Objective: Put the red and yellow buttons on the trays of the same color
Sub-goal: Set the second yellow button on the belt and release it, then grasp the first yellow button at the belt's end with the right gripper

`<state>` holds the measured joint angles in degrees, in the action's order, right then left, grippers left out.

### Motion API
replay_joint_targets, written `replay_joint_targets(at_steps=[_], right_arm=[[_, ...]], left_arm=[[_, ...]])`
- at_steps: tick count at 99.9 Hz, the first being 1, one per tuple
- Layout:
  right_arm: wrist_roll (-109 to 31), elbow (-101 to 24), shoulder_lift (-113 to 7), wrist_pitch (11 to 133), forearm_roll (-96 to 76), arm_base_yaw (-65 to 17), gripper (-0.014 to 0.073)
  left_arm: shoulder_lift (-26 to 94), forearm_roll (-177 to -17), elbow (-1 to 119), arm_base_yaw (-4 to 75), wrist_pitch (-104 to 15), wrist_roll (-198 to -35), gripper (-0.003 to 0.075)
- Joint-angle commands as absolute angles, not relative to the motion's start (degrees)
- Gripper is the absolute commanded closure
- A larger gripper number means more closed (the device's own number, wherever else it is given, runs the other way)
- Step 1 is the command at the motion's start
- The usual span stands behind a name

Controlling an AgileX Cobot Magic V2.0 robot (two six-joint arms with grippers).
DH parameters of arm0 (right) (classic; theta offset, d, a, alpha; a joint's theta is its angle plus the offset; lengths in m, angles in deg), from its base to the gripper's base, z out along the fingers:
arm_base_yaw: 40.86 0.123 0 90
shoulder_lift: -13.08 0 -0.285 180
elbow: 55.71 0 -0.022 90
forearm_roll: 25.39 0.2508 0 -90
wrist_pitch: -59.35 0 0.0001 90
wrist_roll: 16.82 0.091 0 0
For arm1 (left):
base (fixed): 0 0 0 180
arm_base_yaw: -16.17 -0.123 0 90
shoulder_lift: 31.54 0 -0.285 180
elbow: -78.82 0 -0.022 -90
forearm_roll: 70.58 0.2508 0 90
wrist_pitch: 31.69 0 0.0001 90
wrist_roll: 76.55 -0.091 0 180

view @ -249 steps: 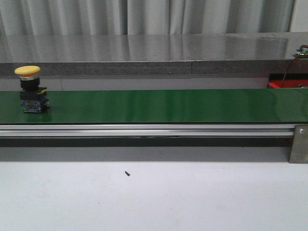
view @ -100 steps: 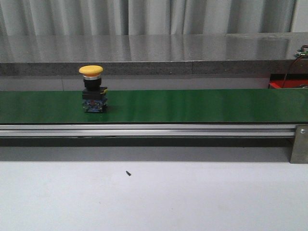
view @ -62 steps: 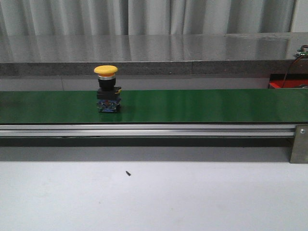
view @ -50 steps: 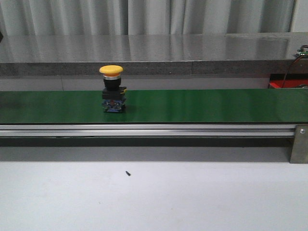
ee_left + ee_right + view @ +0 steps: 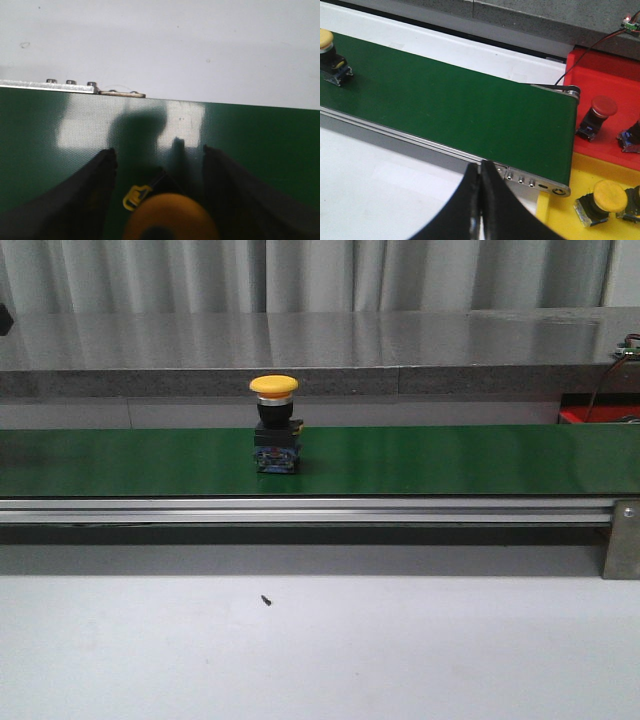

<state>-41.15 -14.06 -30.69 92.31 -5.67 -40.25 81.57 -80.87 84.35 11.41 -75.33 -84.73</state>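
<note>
green conveyor belt (image 5: 450, 460) — yellow button (image 5: 275, 425) upright

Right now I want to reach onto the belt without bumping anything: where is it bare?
The green belt is bare from the yellow button to its end at the red tray. Crowded: the left gripper straddles another yellow button, and the red tray and yellow tray hold buttons.

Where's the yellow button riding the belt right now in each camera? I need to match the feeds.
Front view: yellow button upright on the green belt, left of centre.
Left wrist view: not it, but another yellow button's cap between the open left gripper fingers.
Right wrist view: far corner.
Shared landmark: the green belt.
</note>
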Motion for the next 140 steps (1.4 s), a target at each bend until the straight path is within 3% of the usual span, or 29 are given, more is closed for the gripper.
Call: replay_joint_targets(at_steps=[1,12,53,78,92,121,140], right_arm=[[-41.4,-15.5,-30.6,88.7,-4.7,-40.2,0.069],[-41.4,-15.5,-30.6,88.7,-4.7,-40.2,0.069],[-41.4,-15.5,-30.6,88.7,-4.7,-40.2,0.069],[-41.4,-15.5,-30.6,88.7,-4.7,-40.2,0.069],[-41.4,-15.5,-30.6,88.7,-4.7,-40.2,0.069],[-41.4,-15.5,-30.6,84.0,-4.7,-40.2,0.069],[-41.4,-15.5,-30.7,84.0,-4.6,-40.2,0.069]], left_arm=[[77.4,-81.9,85.8,11.8,-73.0,-84.9,0.0175],[75.7,-82.5,85.8,11.8,-72.9,-84.9,0.0108],[60.2,-84.6,85.2,12.3,-71.0,-87.1,0.0113],[44.8,-87.2,71.6,16.5,-62.5,-89.7,0.0125],[36.0,-88.4,61.0,18.9,-59.0,-89.7,0.0255],[21.5,-88.9,41.8,20.2,-52.0,-89.7,0.0743],[17.9,-88.9,37.0,20.2,-50.9,-89.7,0.0739]])
